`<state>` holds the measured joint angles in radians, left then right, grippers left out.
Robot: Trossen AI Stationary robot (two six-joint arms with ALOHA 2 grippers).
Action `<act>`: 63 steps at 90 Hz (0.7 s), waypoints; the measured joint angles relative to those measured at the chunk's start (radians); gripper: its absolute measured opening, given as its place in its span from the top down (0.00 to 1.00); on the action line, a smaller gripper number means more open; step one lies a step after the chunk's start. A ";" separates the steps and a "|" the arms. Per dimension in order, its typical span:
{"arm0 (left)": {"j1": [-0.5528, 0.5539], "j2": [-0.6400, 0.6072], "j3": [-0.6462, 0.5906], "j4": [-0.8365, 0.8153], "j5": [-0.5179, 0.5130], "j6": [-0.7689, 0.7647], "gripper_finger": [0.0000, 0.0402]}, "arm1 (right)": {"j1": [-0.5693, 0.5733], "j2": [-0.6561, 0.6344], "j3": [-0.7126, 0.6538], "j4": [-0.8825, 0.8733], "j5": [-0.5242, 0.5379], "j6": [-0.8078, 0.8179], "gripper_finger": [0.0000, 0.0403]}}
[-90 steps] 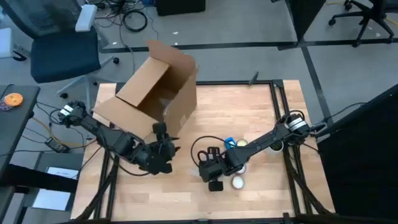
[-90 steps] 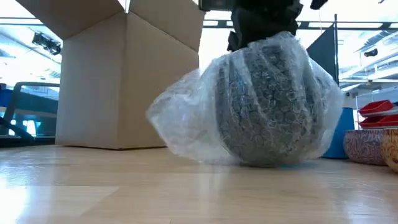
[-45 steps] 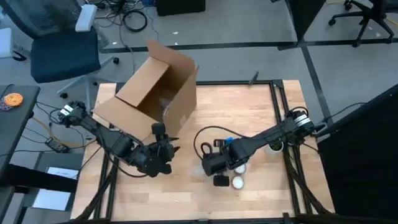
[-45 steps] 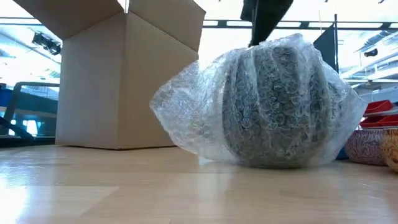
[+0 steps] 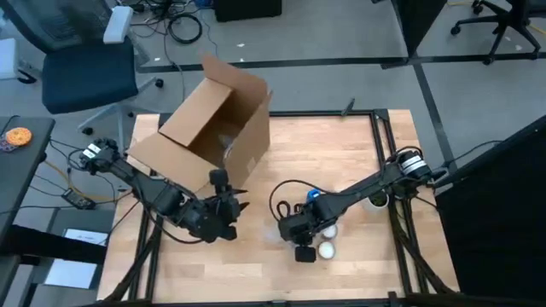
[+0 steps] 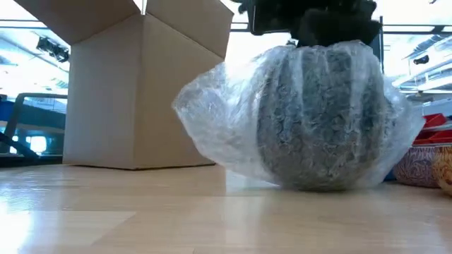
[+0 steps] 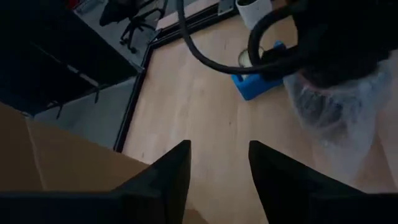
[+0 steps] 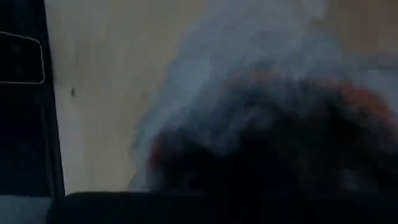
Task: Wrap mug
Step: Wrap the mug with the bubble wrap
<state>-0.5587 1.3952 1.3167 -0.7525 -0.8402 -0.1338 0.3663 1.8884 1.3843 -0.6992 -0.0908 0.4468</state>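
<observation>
A mug (image 6: 321,116), dark and rounded, sits on the wooden table (image 5: 341,162) swaddled in clear bubble wrap (image 6: 212,123), toward the table's front right of centre. The wrap bulges loosely to both sides, so the bundle likely feels soft and slippery outside with a hard, breakable core. A hold would be safest across the mug's body from above, not on the loose plastic, which would probably slide or peel away.

The right gripper (image 5: 296,230) is directly over the bundle; whether its fingers are spread or closed cannot be told. The left gripper (image 7: 217,165) waits beside the open cardboard box (image 5: 217,119), its 2 fingers apart and holding nothing.

The low view alone shows the wrap's shape and the mug's ribbed outline, which the overhead view hides beneath the right arm. The overhead view shows the white cups (image 5: 326,250) and a blue object (image 5: 313,195) near the bundle. The left wrist view shows the wrap's edge trailing on the table.
</observation>
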 joint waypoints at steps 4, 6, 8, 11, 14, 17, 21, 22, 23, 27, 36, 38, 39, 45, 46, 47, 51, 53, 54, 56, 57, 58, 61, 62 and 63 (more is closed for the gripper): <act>0.000 0.000 0.000 0.000 0.000 0.000 0.63 | -0.009 -0.001 -0.016 0.003 -0.001 0.009 1.00; 0.000 0.000 0.000 0.000 0.000 0.000 0.63 | -0.012 -0.001 -0.019 0.003 -0.001 0.015 1.00; 0.000 0.000 0.000 0.000 0.000 0.001 0.63 | -0.016 0.000 -0.019 0.001 -0.003 0.019 1.00; 0.000 0.000 0.000 0.000 0.001 0.001 0.63 | -0.020 -0.004 -0.014 -0.006 -0.003 0.023 1.00; 0.000 0.000 0.000 -0.001 0.001 0.002 0.63 | -0.021 -0.006 -0.004 -0.020 -0.003 0.022 1.00; 0.000 0.000 0.000 -0.001 0.001 0.002 0.63 | -0.022 -0.004 0.014 -0.036 -0.002 0.014 1.00; 0.000 0.000 0.000 -0.001 0.001 0.002 0.63 | -0.020 -0.007 0.040 -0.051 0.006 -0.003 1.00; 0.000 0.000 0.000 -0.001 0.001 0.002 0.63 | -0.019 -0.010 0.047 -0.060 0.006 -0.007 1.00; 0.000 0.000 0.000 -0.002 0.001 0.002 0.63 | -0.018 -0.012 0.055 -0.068 0.007 -0.011 1.00; 0.000 0.000 0.000 -0.001 0.001 0.002 0.63 | -0.014 -0.025 0.092 -0.089 0.009 -0.025 1.00; 0.000 0.000 0.000 -0.001 0.001 0.002 0.63 | -0.003 -0.049 0.174 -0.133 0.042 -0.042 1.00; 0.000 0.000 0.000 -0.001 0.001 0.002 0.63 | 0.000 -0.051 0.188 -0.155 0.053 -0.044 1.00; 0.000 0.000 0.000 -0.001 0.001 0.002 0.63 | 0.002 -0.051 0.194 -0.163 0.059 -0.045 1.00; 0.000 0.000 0.000 -0.001 0.005 -0.003 0.63 | 0.013 -0.048 0.221 -0.183 0.101 -0.045 1.00; 0.000 0.000 0.000 -0.002 0.007 -0.004 0.63 | 0.015 -0.048 0.223 -0.183 0.109 -0.045 1.00; 0.000 0.000 0.000 -0.002 0.009 -0.005 0.63 | 0.017 -0.048 0.226 -0.184 0.117 -0.045 1.00; 0.000 0.000 0.000 -0.001 0.021 -0.006 0.63 | 0.023 -0.049 0.229 -0.185 0.142 -0.045 1.00; 0.000 0.000 0.000 0.000 0.028 -0.007 0.63 | 0.027 -0.048 0.229 -0.186 0.152 -0.045 1.00; 0.000 0.000 0.000 0.000 0.031 -0.007 0.63 | 0.027 -0.048 0.229 -0.186 0.157 -0.045 1.00; 0.000 0.000 0.000 0.000 0.044 -0.010 0.63 | 0.031 -0.045 0.226 -0.185 0.161 -0.045 1.00; 0.000 0.000 0.000 0.000 0.050 -0.012 0.63 | 0.031 -0.044 0.224 -0.184 0.164 -0.045 1.00; 0.000 0.000 0.000 0.000 0.055 -0.015 0.63 | 0.032 -0.043 0.221 -0.184 0.166 -0.045 1.00; 0.000 0.000 0.000 0.000 0.070 -0.026 0.63 | 0.033 -0.041 0.206 -0.185 0.171 -0.040 1.00; 0.000 0.000 0.000 0.000 0.075 -0.027 0.63 | 0.034 -0.041 0.199 -0.186 0.172 -0.037 1.00; 0.000 0.000 0.000 0.000 0.077 -0.029 0.63 | 0.034 -0.040 0.193 -0.185 0.173 -0.034 1.00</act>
<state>-0.5587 1.3956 1.3163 -0.7527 -0.7630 -0.1626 0.4000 1.8479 1.5769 -0.8844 0.0827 0.4130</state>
